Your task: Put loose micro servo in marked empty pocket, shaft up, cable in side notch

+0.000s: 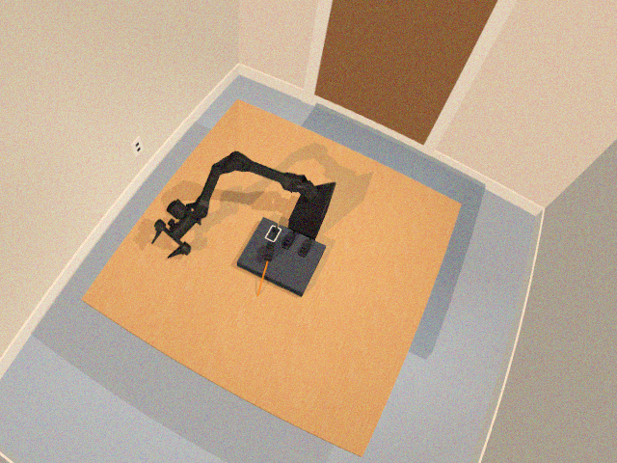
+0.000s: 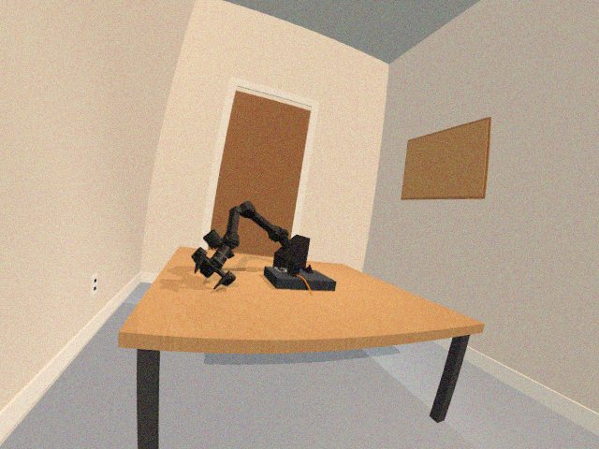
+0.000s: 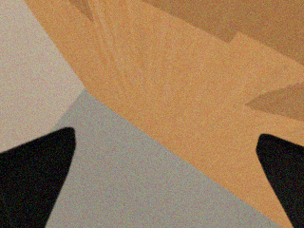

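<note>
The end effector [image 1: 171, 244] hangs wide open and empty near the desk [image 1: 348, 299] edge, well away from the deck [image 1: 294, 271]. The servo [image 1: 265, 254] lies on the deck beside the marked pocket [image 1: 272, 232]; grasping and seating remain.

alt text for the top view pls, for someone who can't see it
Seen from above, a black robot arm reaches left across an orange table, its open, empty end effector far from a dark deck. The deck has a white-outlined pocket and an orange cable trailing off its front edge.
</note>
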### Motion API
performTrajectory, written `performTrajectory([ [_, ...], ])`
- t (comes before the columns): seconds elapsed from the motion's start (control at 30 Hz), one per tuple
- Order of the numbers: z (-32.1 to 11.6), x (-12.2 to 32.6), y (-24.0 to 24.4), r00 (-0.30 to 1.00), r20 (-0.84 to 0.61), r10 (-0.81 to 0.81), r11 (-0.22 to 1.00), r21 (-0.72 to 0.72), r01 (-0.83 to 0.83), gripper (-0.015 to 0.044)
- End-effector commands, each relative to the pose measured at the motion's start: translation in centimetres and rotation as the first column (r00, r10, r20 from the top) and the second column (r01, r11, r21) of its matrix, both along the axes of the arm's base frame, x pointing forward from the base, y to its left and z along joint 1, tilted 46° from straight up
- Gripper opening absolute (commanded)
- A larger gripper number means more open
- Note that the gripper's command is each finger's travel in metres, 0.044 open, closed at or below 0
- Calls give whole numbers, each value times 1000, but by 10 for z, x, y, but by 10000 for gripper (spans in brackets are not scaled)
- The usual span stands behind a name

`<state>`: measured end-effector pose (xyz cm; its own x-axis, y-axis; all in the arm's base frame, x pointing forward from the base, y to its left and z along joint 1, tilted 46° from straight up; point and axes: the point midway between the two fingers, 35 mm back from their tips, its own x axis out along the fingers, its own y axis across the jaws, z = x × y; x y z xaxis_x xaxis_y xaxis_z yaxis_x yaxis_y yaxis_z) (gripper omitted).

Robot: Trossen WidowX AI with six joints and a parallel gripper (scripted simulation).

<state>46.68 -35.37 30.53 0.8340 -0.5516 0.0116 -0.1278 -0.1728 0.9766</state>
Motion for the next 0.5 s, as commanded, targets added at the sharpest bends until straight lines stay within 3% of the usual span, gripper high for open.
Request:
performTrajectory([
  [0.0, -18, 8, 14, 996, -86, 4, 1000, -10, -5, 440],
  [0.47, -73, 28, 69, 922, -386, 41, 995, -65, -71, 440],
])
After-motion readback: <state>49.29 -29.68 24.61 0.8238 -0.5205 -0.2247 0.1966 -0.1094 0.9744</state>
